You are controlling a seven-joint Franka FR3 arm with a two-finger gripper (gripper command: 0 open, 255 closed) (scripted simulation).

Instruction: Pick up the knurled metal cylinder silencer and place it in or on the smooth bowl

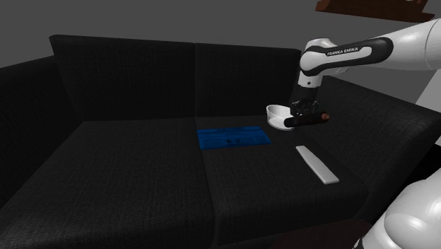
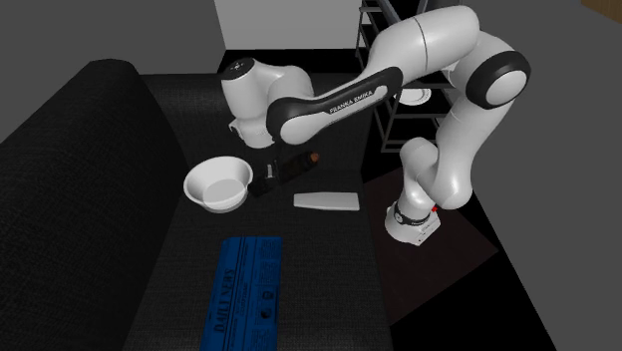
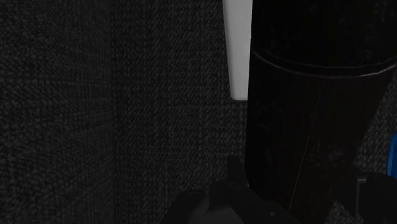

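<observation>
Black on black makes this hard to read. My gripper [image 1: 305,117] is clamped on the dark silencer [image 1: 320,115], which I hold over the seat of the sofa [image 1: 127,163]. It is just beside the white bowl [image 1: 277,113], outside it and about level with it.

In the shoulder view the cylinder's long axis runs nearly level, with its brown tip pointing to that view's right, away from the bowl. In the second exterior view it slants up toward that view's right.

In my wrist view the body runs straight out from my fingers. Its far end is cut off by the frame and its near end is lost in the dark of my hand. My fingers merge with it, and I cannot make out any knurling.

A white bar [image 1: 314,164] lies flat on the cushion, partly hidden behind the cylinder in my wrist view. A blue slab [image 1: 233,136] lies farther along the seat.
</observation>
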